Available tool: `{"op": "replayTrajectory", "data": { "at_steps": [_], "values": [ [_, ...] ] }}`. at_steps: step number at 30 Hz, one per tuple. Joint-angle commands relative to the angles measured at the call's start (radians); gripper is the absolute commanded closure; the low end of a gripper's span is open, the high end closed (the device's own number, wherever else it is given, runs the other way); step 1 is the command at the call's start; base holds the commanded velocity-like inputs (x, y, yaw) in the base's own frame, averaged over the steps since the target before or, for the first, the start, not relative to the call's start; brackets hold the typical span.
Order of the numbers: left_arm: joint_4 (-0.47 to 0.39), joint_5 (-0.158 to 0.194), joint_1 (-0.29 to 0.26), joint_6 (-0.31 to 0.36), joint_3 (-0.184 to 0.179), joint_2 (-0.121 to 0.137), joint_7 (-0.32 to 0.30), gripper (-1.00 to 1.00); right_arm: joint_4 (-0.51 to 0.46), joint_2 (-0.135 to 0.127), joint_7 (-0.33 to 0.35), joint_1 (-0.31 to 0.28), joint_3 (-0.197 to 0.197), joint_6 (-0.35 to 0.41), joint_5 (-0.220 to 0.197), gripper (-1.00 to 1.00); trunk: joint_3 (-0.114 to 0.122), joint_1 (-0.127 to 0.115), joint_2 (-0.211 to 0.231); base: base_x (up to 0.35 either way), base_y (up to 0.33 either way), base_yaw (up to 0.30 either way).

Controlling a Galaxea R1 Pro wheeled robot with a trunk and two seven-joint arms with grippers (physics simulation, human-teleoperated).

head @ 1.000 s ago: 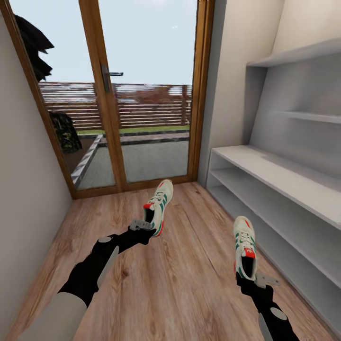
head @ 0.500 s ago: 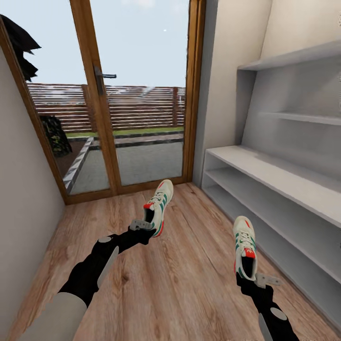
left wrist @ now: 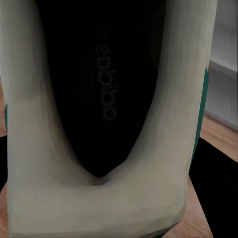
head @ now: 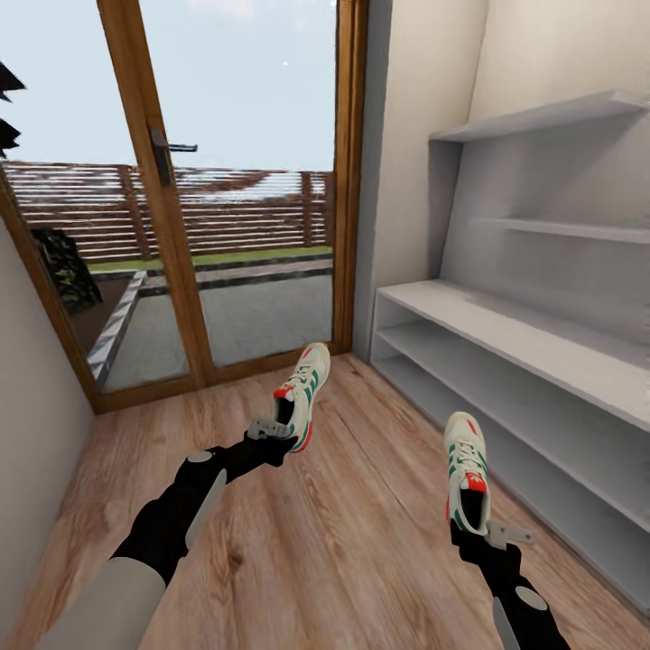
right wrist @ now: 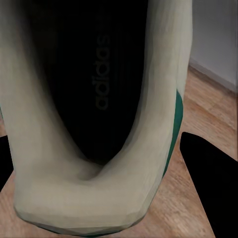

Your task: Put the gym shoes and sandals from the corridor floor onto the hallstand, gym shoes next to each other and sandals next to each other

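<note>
Left claw (head: 271, 431) clamped on heel of one gym shoe (head: 303, 395), held above corridor floor (head: 343, 533). R claw (head: 492, 534) likewise grips 2nd gym shoe (head: 467, 469), beside hallstand (head: 506, 361) at my right. Toes point fwd.

we are seeing the left gym shoe (head: 303, 397) hanging above the corridor floor (head: 361, 533), white with green stripes and red-orange patches, toe pointing toward the far end of the corridor. the right gym shoe (head: 467, 469) is hanging nearer the hallstand (head: 506, 361), whose pale shelves are running along the right wall. in both wrist views we are looking into dark insides (left wrist: 99, 84) (right wrist: 94, 74).
</note>
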Motion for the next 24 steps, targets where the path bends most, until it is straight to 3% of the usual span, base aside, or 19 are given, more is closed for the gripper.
{"op": "replayTrajectory", "data": {
  "at_steps": [1,24],
  "values": [
    [-0.001,0.011,0.000,0.009,-0.002,0.001,0.001,1.00,-0.001,0.000,0.000,0.000,-0.001,0.002,0.000,1.00,0.000,0.000,0.000,0.105,0.067,-0.206],
    [-0.001,0.011,0.000,0.009,-0.002,0.001,0.001,1.00,-0.001,0.000,0.000,0.000,-0.001,0.002,0.000,1.00,0.023,0.000,0.000,0.007,0.010,-0.206]
  ]
}}
